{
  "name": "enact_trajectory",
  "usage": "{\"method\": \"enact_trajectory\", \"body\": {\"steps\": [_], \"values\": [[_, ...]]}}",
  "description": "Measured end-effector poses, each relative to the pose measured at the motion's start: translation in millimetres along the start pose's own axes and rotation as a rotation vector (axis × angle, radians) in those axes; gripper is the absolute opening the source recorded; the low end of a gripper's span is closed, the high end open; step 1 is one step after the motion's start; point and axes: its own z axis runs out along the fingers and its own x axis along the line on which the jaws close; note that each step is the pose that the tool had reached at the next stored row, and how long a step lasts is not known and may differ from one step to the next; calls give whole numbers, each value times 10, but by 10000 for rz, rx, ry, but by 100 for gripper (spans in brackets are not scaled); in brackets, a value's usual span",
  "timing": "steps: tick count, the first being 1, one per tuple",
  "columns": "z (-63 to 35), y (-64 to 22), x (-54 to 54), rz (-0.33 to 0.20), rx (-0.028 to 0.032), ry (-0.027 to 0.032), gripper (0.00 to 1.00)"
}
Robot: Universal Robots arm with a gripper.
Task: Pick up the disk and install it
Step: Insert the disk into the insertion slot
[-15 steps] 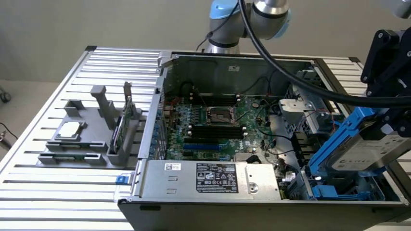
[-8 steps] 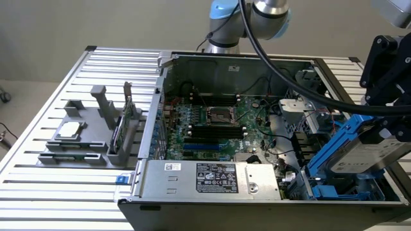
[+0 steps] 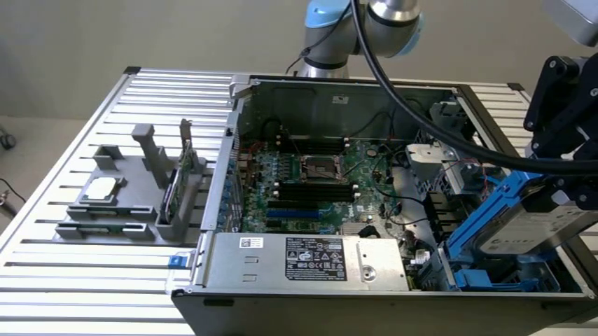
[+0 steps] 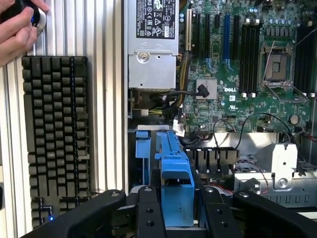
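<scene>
The disk (image 3: 525,225), a silver-grey drive with a white label in a blue carrier frame, hangs tilted over the drive bay corner of the open computer case (image 3: 374,297), at the exterior view's right. My gripper (image 3: 572,190) is shut on it from above. In the wrist view the black fingers (image 4: 148,214) sit on both sides of the disk's blue carrier (image 4: 176,178), and my gripper (image 4: 181,218) clamps it edge-on. Blue bay brackets (image 3: 486,280) lie just below the disk.
Inside the case are the motherboard (image 3: 309,182) and the silver power supply (image 3: 309,259). A grey fixture (image 3: 122,206) with a chip and a green card stands at the exterior view's left. A keyboard (image 4: 54,134) lies beside the case, and a hand (image 4: 17,27) holds a mouse.
</scene>
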Motion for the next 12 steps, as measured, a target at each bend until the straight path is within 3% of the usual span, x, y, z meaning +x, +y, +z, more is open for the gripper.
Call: {"method": "enact_trajectory", "body": {"steps": [3,12], "values": [[4,-10,8,-4,-34,0,33],[45,-24,21,-36,-53,5,33]]}}
